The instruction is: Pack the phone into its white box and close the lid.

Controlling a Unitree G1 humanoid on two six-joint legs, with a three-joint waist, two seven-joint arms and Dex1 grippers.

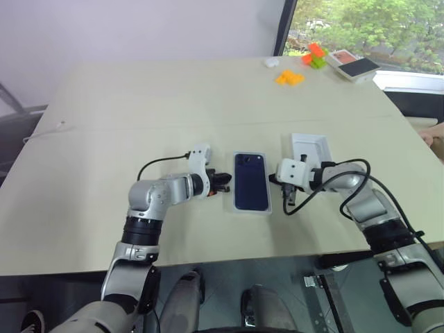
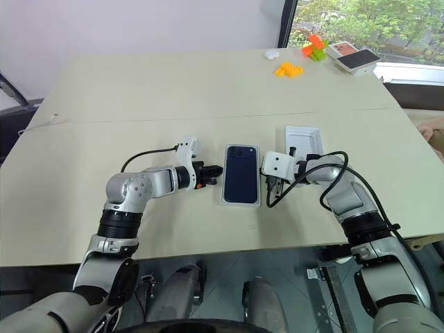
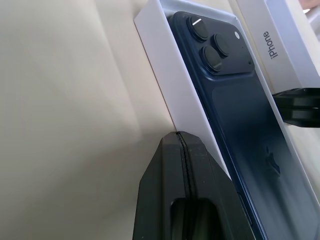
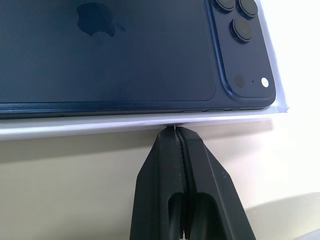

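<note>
The dark blue phone (image 1: 251,182) lies back up in the white box (image 1: 251,211), its camera bump at the far end. My left gripper (image 1: 225,184) is shut and empty, its tips close beside the box's left long rim (image 3: 165,80). My right gripper (image 4: 175,131) is shut and empty too, its tips against the box's right long rim (image 4: 100,129). The lid (image 1: 310,148) lies open side up on the table, just right of the box and a little farther back; its side wall (image 3: 280,40) carries printed lettering.
At the far right of the table stand a white box with a black-and-red top (image 1: 354,66), orange blocks (image 1: 288,78), green and red blocks (image 1: 316,55) and a small white object (image 1: 270,62). A person's hand (image 1: 436,133) shows at the right edge.
</note>
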